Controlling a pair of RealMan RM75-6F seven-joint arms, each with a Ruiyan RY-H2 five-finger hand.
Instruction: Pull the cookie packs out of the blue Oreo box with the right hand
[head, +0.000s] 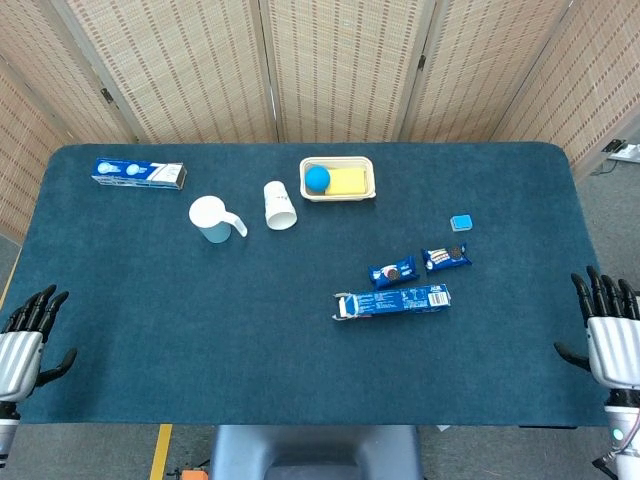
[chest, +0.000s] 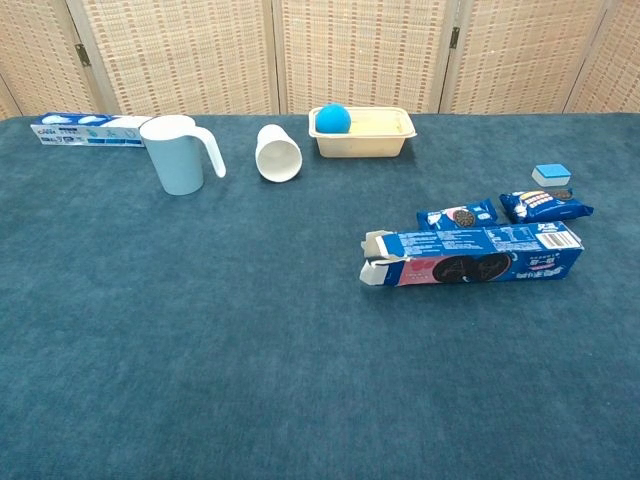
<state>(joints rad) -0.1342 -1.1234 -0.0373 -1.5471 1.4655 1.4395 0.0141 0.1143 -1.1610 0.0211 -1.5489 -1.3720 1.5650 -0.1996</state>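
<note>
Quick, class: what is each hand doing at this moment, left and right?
Left hand: open, holding nothing, at the table's near left edge.
Right hand: open, holding nothing, at the near right edge.

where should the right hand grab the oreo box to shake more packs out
Probably by the closed right end of the Oreo box, coming from the right hand's side. The box lies flat and lengthwise with its flaps open at the left end, so lifting the shut end tips that opening downward.

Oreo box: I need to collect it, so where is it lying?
The Oreo box lies right of the table's centre in the head view, just in front of two cookie packs.
</note>
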